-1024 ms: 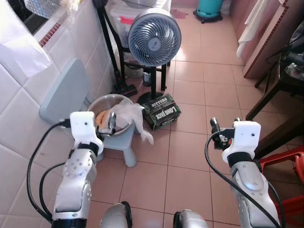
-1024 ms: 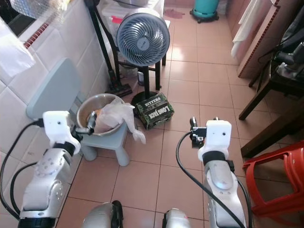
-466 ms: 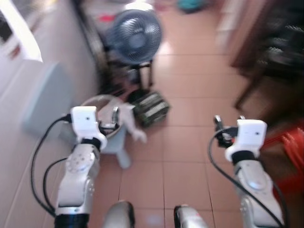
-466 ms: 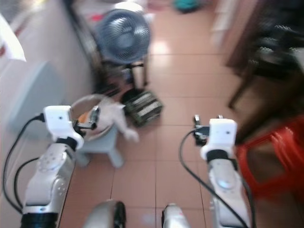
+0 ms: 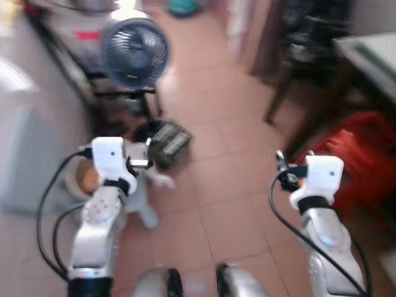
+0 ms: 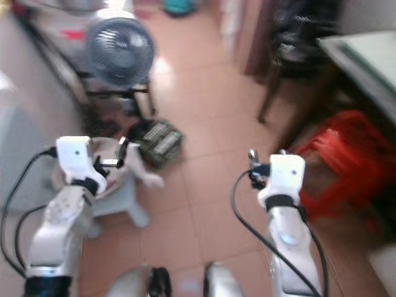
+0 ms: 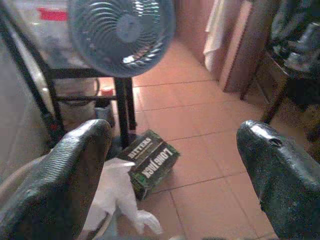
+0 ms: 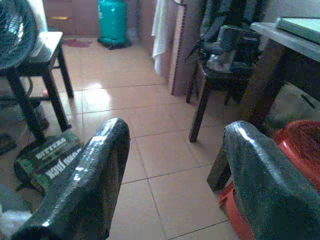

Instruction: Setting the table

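A: Both grippers, left gripper (image 7: 170, 175) and right gripper (image 8: 170, 180), spread and empty?

B: Yes; I'm carrying them raised for walking. Blurred tabletop (image 6: 365, 55) far right is probably my destination.

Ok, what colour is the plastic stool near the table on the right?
Red; the stool shows best in the right eye view.

Blue-grey pedestal fan (image 7: 121, 34) stands on the tiled floor (image 8: 150, 107). Green carton (image 7: 148, 162) printed "BITTERS / LONG JACK" lies at its base, white plastic bag (image 7: 116, 192) just beside the carton. Teal gas cylinder (image 8: 113, 21) far back. Red plastic stool (image 6: 343, 162) beside a dark wooden chair (image 8: 220, 75).
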`<state>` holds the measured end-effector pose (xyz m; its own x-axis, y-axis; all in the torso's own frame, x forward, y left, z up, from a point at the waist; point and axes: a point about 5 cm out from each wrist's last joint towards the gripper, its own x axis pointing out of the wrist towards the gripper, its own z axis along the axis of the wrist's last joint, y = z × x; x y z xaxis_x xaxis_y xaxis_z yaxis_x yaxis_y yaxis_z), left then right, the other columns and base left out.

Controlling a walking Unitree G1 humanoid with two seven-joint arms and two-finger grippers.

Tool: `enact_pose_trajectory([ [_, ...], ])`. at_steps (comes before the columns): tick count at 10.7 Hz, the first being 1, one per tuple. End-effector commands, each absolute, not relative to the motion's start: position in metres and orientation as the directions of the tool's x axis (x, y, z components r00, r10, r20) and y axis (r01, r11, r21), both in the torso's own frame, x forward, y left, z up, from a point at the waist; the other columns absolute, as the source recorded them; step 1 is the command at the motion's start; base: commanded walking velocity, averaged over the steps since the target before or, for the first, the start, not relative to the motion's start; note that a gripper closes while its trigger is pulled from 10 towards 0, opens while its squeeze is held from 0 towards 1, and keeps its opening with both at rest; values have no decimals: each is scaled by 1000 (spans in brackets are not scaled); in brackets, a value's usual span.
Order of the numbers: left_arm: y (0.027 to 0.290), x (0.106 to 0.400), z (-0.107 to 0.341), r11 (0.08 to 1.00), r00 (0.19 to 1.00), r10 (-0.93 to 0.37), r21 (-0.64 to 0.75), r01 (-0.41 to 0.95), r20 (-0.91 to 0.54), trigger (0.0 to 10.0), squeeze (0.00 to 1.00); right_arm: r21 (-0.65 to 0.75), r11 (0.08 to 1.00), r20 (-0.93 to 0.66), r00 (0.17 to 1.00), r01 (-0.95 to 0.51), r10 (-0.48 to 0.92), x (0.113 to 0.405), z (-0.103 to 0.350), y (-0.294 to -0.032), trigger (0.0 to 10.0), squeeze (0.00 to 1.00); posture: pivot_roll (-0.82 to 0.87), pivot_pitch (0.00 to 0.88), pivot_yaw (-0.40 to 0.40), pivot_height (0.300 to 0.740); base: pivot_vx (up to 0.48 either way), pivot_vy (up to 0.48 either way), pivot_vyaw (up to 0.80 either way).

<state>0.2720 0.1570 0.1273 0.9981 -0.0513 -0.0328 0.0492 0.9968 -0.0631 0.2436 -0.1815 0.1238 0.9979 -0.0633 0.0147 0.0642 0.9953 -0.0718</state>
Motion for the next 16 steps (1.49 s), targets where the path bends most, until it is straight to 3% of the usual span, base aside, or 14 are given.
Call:
enact_pose_trajectory([
  [1, 158, 272, 129, 996, 998, -55, -70, 53, -22, 10000, 0, -73, 995, 17, 998, 67, -66, 244, 125, -183, 10000, 0, -16, 165, 59, 740, 0, 0, -800],
  [5, 150, 269, 108, 992, 994, -73, -113, 63, -85, 10000, 0, -63, 995, -31, 996, 81, -83, 240, 113, -184, 10000, 0, -31, 136, 39, 740, 0, 0, -800],
  [7, 141, 279, 124, 988, 994, -107, -117, 104, -13, 10000, 0, -46, 997, 42, 997, 69, -67, 252, 125, -176, 10000, 0, -3, 132, 52, 740, 0, 0, -800],
  [12, 150, 265, 119, 996, 997, -76, -49, 75, -12, 10000, 0, -87, 993, 57, 996, 74, -69, 239, 130, -185, 10000, 0, -24, 149, 50, 740, 0, 0, -800],
  [14, 145, 263, 119, 984, 995, -104, -143, 102, 0, 10000, 0, -102, 993, 65, 996, 67, -60, 237, 130, -184, 10000, 0, -35, 146, 50, 740, 0, 0, -800],
  [16, 147, 261, 117, 984, 994, -114, -138, 112, -6, 10000, 0, -109, 991, 56, 996, 71, -66, 231, 128, -186, 10000, 0, -38, 143, 53, 740, 0, 0, -800],
])
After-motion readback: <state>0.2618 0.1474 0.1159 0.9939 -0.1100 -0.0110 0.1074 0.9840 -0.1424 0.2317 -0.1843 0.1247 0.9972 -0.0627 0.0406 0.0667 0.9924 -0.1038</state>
